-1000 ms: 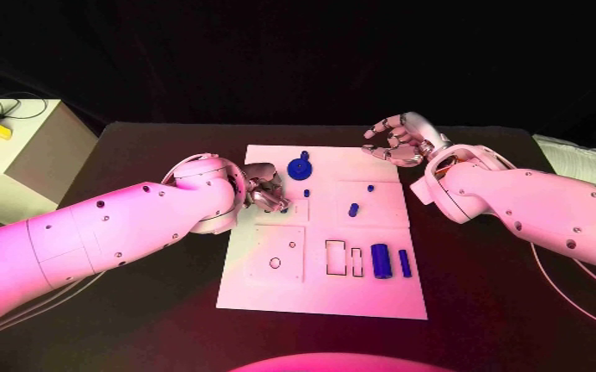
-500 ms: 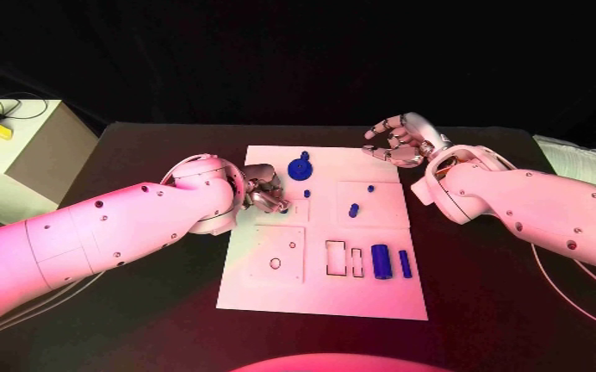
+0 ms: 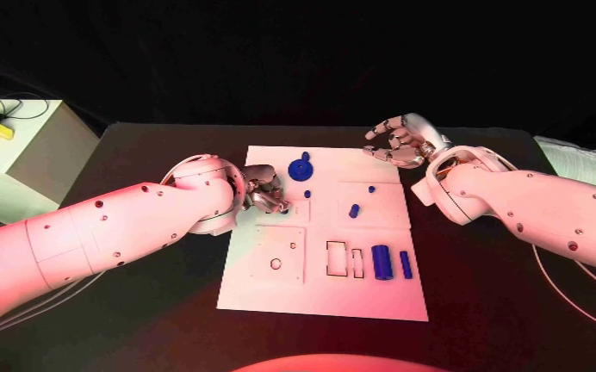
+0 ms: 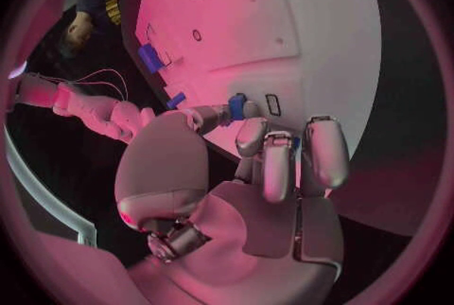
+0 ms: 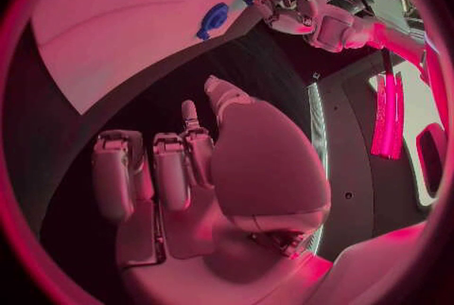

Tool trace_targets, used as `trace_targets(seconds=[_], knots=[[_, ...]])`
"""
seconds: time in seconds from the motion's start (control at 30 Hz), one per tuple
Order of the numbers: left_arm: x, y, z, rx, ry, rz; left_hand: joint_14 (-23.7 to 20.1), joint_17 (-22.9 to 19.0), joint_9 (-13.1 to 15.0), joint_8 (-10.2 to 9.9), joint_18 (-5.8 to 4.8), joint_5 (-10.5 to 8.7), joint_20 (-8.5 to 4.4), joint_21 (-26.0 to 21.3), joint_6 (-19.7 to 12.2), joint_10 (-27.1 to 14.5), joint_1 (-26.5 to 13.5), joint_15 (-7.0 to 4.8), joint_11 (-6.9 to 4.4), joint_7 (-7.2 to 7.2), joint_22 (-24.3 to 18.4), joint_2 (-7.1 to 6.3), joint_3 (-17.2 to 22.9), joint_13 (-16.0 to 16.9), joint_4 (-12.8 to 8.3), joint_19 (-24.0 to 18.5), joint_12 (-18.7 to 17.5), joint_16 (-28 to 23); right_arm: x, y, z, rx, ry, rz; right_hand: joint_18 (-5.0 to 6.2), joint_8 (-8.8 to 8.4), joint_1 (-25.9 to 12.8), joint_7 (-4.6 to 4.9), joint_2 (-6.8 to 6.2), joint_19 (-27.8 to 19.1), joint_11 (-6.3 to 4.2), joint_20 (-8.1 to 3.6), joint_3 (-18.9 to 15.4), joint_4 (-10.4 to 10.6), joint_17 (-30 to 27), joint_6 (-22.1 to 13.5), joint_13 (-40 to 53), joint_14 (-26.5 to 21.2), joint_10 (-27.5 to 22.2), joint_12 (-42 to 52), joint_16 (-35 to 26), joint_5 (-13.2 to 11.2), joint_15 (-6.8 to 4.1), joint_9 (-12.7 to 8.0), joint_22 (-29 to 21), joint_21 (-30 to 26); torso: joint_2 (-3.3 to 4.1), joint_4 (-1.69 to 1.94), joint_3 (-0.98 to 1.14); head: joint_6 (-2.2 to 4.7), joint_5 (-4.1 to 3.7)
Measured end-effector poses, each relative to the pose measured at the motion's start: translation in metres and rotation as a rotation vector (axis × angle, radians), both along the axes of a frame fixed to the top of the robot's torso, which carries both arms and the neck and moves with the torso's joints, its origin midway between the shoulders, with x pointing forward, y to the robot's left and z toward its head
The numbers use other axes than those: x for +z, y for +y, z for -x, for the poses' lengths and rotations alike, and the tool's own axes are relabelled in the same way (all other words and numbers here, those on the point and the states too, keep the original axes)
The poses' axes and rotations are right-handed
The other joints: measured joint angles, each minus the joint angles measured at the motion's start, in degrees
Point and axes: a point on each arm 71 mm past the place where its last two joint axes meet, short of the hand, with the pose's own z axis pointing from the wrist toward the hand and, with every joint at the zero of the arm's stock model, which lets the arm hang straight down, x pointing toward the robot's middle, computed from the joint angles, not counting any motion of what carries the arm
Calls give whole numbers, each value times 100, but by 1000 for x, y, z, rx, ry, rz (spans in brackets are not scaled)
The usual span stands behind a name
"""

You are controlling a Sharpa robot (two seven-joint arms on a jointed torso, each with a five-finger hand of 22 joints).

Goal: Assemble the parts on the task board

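Head and wrist views of the bench at one moment of assembly. Nearest the robot, two blue blocks (image 3: 381, 262) stand side by side at the board's near edge, well apart from both hands, beside empty rectangular slots (image 3: 337, 257). Across the last second almost nothing has shifted: the white board (image 3: 373, 294) and every blue piece lie where they lay, the left hand has stayed put, and the right hand has only drifted slightly; the task therefore appears paused in mid-placement rather than advanced. The left hand (image 3: 266, 191) rests over the board's left part, fingers curled inward, and the left wrist view shows a small blue piece (image 4: 237, 106) pinched at its fingertips, close above the board. A short blue peg (image 3: 307, 193) stands just beside this hand, toward the board's middle; another peg (image 3: 353, 210) stands farther off, between the two hands. The blue gear (image 3: 298, 167) lies just beyond the left hand. Farthest, the right hand (image 3: 399, 141) hovers off the board's far right corner, fingers loosely apart and holding nothing, the gear well apart from it.
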Motion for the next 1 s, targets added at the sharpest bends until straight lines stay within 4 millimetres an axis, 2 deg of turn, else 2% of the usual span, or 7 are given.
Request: trace_targets(seconds=[0.27, 0.63, 0.8, 1.0], knots=[[0, 0, -1, -2, 6, -4, 0, 0, 10, 0, 0, -45, 0, 0, 2, 0, -32, 0, 0, 1, 7, 32, 0, -68, 0, 0, 0, 0, 0, -1, 0, 0, 3, 1, 0, 0, 0, 0, 0, 0, 0, 0, 22, -10, 0, 0, -1, 0, 0, 0, 0, 0, 0, 0, 2, 0, -1, -5, 4, 1, 11], [0, 0, -2, -2, 14, -4, 0, 0, 47, -28, 1, -75, 0, 0, 21, 0, -163, 0, 1, 1, 6, 139, -198, -42, -194, 0, 0, 0, -1, -1, 0, 4, 13, 4, 0, 0, 0, 16, 0, 0, 0, 0, 39, -27, 0, -16, -2, 0, 0, 0, 0, 0, 0, -5, 4, -21, -1, -5, 8, 7, 11], [0, 1, -2, 1, 15, -1, 0, 0, 151, -45, 1, -96, 0, 0, 55, 0, -193, 0, 1, -29, 24, 109, -320, -11, -94, 0, 0, 0, -1, -3, 1, 4, 16, 6, 0, 0, 0, 16, 0, 0, 0, 0, 39, -27, 0, -16, -2, 0, 0, 0, 0, 0, 0, -5, 4, -21, 1, -4, 5, 13, 5], [-1, 1, -3, 7, 13, 2, 0, 0, 135, -44, 0, -97, 0, 0, 135, 0, -224, 0, 1, -93, 32, 124, -446, 14, 0, 0, 0, 0, -1, -3, 1, 3, 18, 6, 0, 0, 0, 16, 0, 0, 0, 0, 39, -27, 0, -16, -2, 0, 0, 0, 0, 0, 0, -5, 3, -21, 1, -3, 1, 14, 5]])
